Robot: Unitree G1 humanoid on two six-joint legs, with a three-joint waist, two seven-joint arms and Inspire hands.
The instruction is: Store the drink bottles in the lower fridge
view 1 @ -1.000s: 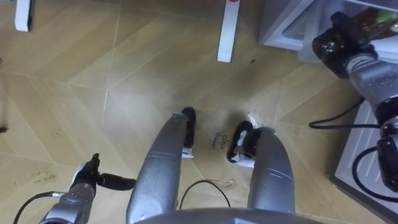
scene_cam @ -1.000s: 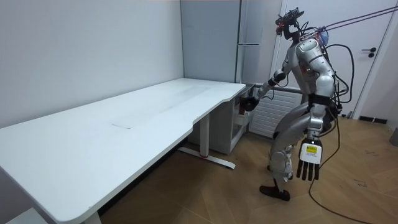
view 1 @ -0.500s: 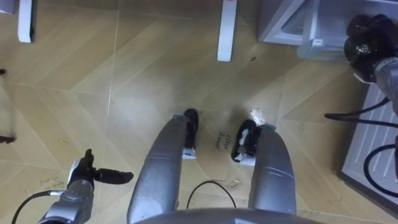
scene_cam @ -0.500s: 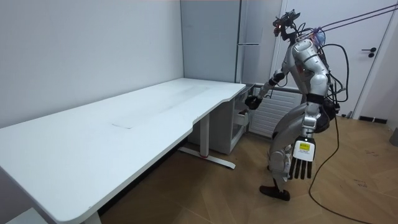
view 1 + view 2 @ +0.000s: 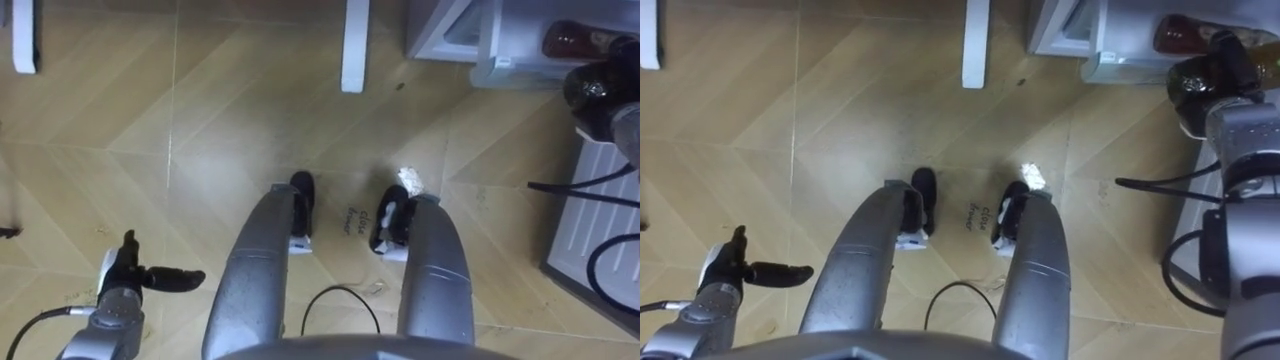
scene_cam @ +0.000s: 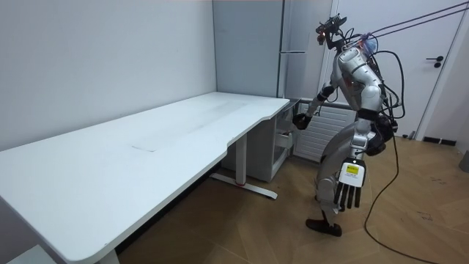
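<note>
One drink bottle [image 5: 1180,33], reddish, shows inside the open lower fridge [image 5: 1052,30], uncovered since the right hand [image 5: 1202,78] drew back. That hand is just beside it; its grip cannot be told. Left hand [image 6: 347,193] hangs with straight fingers, swung nearer the legs. Floor writing [image 5: 356,220] between the feet reads "close drawer".

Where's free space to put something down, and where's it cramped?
The white desk top is bare throughout, as is the wooden floor before it. Cramped: the open fridge compartment, holding a dark red bottle near the right hand.
</note>
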